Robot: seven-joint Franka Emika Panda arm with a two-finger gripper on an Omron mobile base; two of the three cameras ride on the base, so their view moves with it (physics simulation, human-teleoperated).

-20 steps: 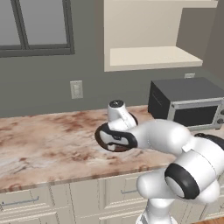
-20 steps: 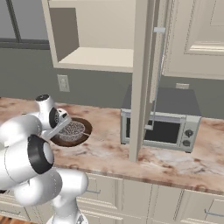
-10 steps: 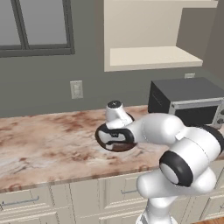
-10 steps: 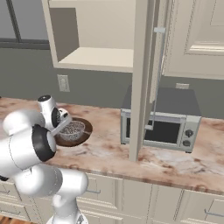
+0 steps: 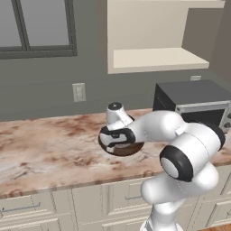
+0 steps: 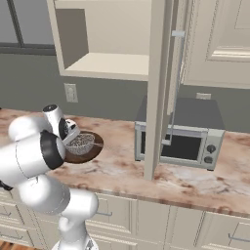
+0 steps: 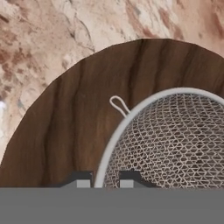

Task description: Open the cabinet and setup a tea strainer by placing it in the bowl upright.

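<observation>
**Strainer down in the bowl, release coming up**

Nearest in, the gripper is right over the work: its 2 dark tips stand close together at the bottom of the hand view, either side of the tea strainer rim, so it looks pinched on that rim w/ only a narrow gap. In the right base view the gripper sits low at the near-left edge of the bowl.

The strainer is inside the dark wooden bowl, mouth up, mesh cup showing from above, small wire loop sticking out off the rim toward the bowl's edge. Whether the mesh bottom already touches the wood, can't tell from here.

Judgement: placing is near done; what's left is letting go cleanly. Best to settle the cup flat first, then part the fingers slowly and lift straight up, so the rim doesn't snag a tip and roll the cup over. A sideways pull could tip it.

Further back, the bowl rests on the marble counter, microwave off to the right. Farthest, the cabinet door stands swung open, shelf bare.
</observation>
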